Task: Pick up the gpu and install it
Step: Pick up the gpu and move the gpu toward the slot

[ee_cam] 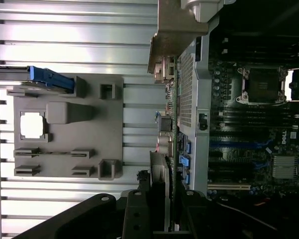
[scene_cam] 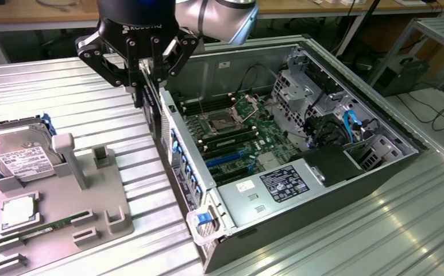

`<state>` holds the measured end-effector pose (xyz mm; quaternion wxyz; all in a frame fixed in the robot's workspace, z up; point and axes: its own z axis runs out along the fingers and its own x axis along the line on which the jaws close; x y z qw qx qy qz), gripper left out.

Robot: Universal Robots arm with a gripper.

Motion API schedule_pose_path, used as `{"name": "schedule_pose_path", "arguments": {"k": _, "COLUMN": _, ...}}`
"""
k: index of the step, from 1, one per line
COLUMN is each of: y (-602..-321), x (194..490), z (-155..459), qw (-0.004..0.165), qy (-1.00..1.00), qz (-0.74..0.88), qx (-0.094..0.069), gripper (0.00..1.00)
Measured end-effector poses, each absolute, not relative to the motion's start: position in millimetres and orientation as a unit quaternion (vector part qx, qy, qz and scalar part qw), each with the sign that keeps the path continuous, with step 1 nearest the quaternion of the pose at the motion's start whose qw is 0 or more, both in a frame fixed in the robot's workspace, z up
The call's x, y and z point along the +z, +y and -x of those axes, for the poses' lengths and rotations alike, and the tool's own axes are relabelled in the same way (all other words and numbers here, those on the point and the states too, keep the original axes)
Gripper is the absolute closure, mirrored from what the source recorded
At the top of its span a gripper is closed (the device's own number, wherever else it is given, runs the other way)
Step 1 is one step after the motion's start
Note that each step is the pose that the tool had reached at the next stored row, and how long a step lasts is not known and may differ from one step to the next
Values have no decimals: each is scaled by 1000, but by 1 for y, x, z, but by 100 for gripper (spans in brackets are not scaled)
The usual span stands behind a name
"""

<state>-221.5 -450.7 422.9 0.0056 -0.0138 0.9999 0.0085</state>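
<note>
The gpu hangs edge-on and upright from my gripper, whose fingers are shut on its upper edge. In the wrist view the gpu runs as a thin strip from my fingers to its pale metal bracket. It sits just above the perforated rear wall of the open computer case, at that wall's outer side. The motherboard, with its blue slots, lies inside the case towards the exterior view's right of the card.
A grey parts fixture lies on the ribbed metal table at the exterior view's left. It holds a silver hard drive, a square chip and a memory stick. Drive cages and cables fill the case's far end.
</note>
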Motion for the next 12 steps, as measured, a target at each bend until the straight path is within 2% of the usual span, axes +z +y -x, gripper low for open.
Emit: {"name": "schedule_pose_path", "arguments": {"k": 12, "y": -451, "x": 423, "z": 208, "qw": 6, "qy": 1000, "qz": 14, "qx": 9, "gripper": 72}}
